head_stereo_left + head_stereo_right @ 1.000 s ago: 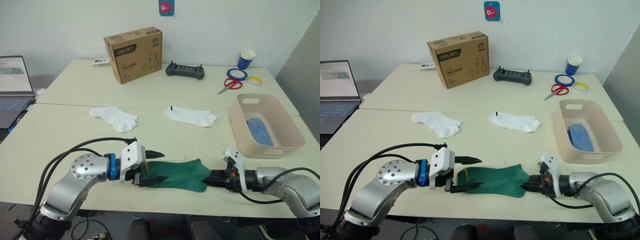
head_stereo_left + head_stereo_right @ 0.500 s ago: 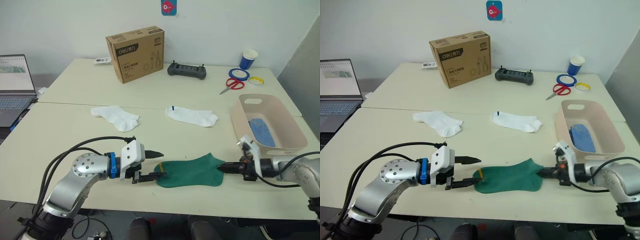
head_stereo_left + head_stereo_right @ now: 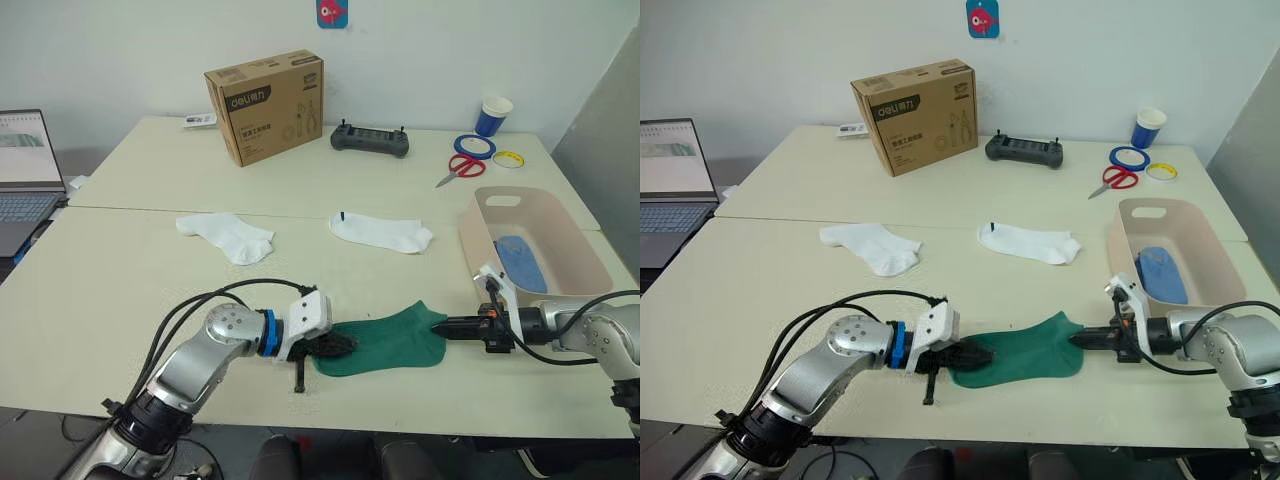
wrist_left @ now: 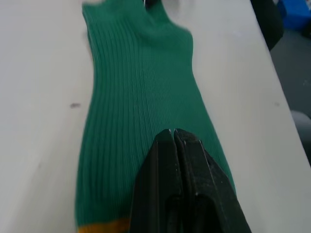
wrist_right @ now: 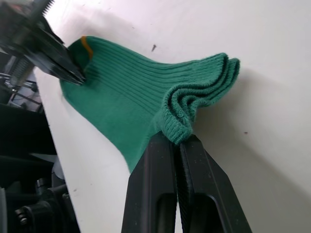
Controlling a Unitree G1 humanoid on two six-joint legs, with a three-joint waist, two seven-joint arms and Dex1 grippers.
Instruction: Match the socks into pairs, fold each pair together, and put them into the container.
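Your right claw (image 3: 438,325) pinched the green socks (image 3: 385,338) at their cuffs; your left claw (image 3: 338,345) was closed over their toes, hiding them.

My left gripper (image 3: 340,346) rests on the toe end of the dark green ribbed sock (image 3: 385,340) lying near the front edge of the cream table (image 3: 120,270), while my right gripper (image 3: 437,325) meets its cuff end. Two plain white ankle socks (image 3: 226,235) (image 3: 383,233) lie farther back. The pale pink plastic tub (image 3: 575,272) on my right holds a light blue sock (image 3: 519,262).
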